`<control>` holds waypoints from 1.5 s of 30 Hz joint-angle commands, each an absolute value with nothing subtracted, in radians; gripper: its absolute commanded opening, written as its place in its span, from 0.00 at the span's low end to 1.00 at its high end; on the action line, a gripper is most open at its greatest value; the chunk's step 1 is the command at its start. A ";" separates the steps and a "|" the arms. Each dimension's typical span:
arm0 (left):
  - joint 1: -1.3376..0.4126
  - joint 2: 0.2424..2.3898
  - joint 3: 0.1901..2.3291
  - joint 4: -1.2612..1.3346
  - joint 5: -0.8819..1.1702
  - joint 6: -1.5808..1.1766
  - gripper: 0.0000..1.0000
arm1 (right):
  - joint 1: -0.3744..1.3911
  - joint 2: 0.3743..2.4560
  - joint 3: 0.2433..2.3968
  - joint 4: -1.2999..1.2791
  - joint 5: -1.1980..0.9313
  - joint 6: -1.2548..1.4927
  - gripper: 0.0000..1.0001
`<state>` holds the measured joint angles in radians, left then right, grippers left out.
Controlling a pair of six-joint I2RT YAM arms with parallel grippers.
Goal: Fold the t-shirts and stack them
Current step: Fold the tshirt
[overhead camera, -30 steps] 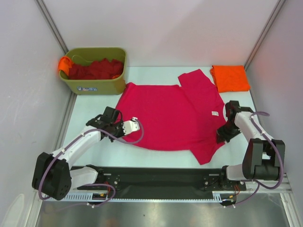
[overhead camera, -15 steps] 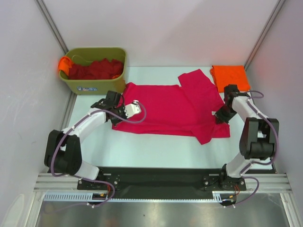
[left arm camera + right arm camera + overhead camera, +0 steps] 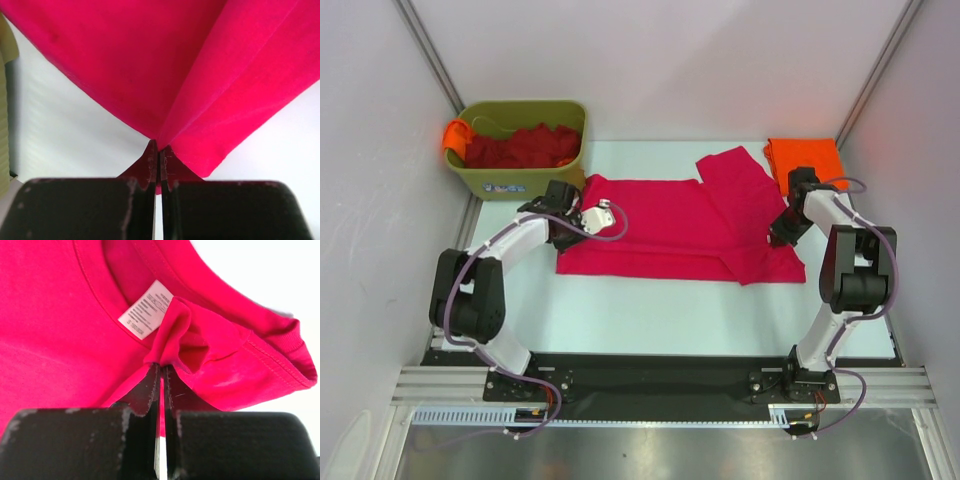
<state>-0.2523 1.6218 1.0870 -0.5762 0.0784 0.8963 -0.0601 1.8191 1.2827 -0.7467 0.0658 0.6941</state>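
The crimson-pink t-shirt (image 3: 670, 230) lies on the table with its near side gathered back only part way, the far part still uncovered. My left gripper (image 3: 572, 222) is shut on its left edge, the cloth pinched between the tips (image 3: 159, 147). My right gripper (image 3: 782, 226) is shut on the cloth by the collar, beside the white neck label (image 3: 146, 310). A folded bright orange t-shirt (image 3: 806, 165) lies at the back right. Dark red t-shirts (image 3: 525, 147) fill the bin.
An olive-green bin (image 3: 525, 180) stands at the back left with an orange cloth (image 3: 453, 135) over its left rim. Grey walls close the table on both sides and behind. One sleeve (image 3: 735, 170) sticks out toward the back.
Both grippers have drawn the held cloth a short way away from me, leaving a strip of the shirt in front of it; the shirt isn't folded in half yet.
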 commanded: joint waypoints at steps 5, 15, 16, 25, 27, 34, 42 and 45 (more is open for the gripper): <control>-0.232 1.687 1.149 -0.551 0.034 0.854 0.03 | -0.061 1.859 1.356 -0.719 0.078 0.678 0.00; -0.224 1.735 1.241 -0.434 -0.121 0.689 0.52 | -0.069 1.898 1.469 -0.747 0.118 0.649 0.57; -0.219 1.735 1.273 -0.423 -0.130 0.669 0.53 | -0.083 1.888 1.479 -0.758 0.121 0.644 0.59; -0.202 1.515 1.165 -0.563 0.148 0.711 0.41 | -0.313 1.573 1.154 -0.785 0.011 0.661 0.56; -0.218 1.470 1.096 -0.609 0.196 0.849 0.38 | -0.334 1.519 1.053 -0.778 -0.027 0.666 0.54; -0.241 1.393 0.847 -0.522 0.112 1.031 0.54 | -0.298 1.462 0.865 -0.717 -0.049 0.707 0.54; -0.258 1.416 0.761 -0.348 0.078 1.042 0.59 | -0.261 1.536 0.891 -0.666 -0.015 0.709 0.54; -0.268 1.424 0.726 -0.313 0.078 1.042 0.59 | -0.255 1.480 0.896 -0.698 -0.002 0.712 0.54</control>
